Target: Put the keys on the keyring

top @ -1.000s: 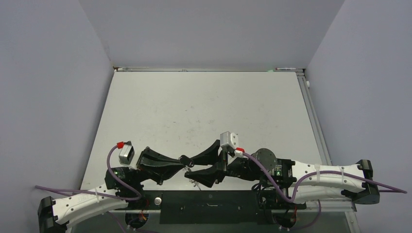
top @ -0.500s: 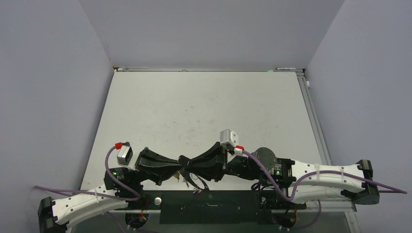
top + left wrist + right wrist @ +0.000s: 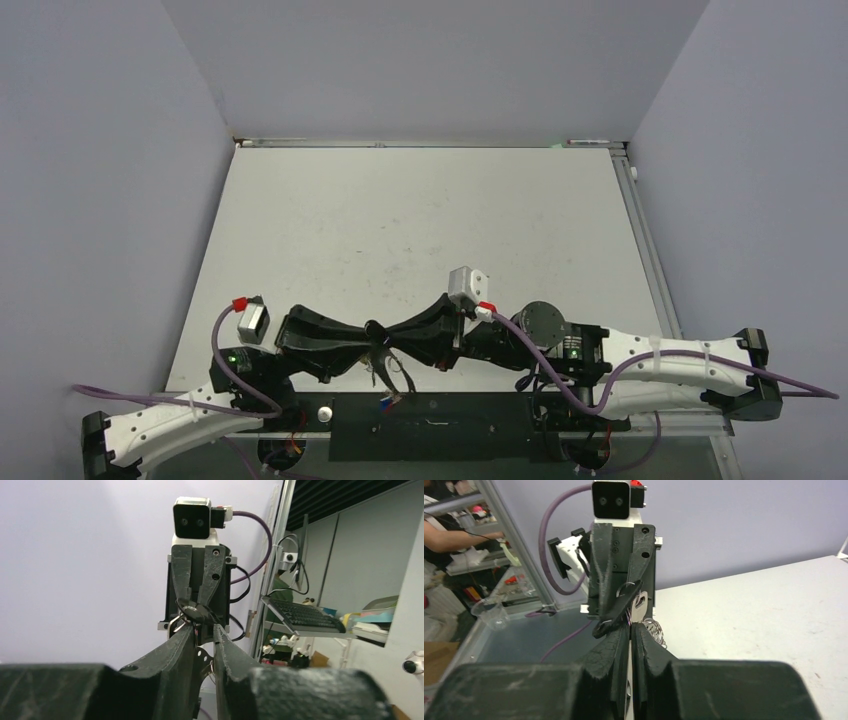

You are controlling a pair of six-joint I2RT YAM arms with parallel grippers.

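DESK: Where are the keys?

PHOTOGRAPHER: Off the tabletop. They hang in a small bunch under the spot where the two grippers meet tip to tip. That spot is at the near edge of the white table, between the arm bases. A red head and a blue head hang lowest, showing against the black base bar.

DESK: And the keyring?

PHOTOGRAPHER: From overhead it reads as a thin loop slanting down through the bunch. Which keys are threaded on it cannot be told.

DESK: What is the right gripper doing?

PHOTOGRAPHER: It reaches in from the right with its jaws pressed together on the keys at the top of the bunch. Seen from the left wrist, its fingertips converge on a dark oblong piece, and the curve of a silvery ring lies just beside that.

DESK: And the left gripper?

PHOTOGRAPHER: It faces the right one nose to nose. Its jaws stand a narrow slit apart, and bits of the bunch show in the slit. Whether it pinches anything cannot be told. From the right wrist, a silvery key hangs just beside the dark piece, in front of the left gripper's fingers.
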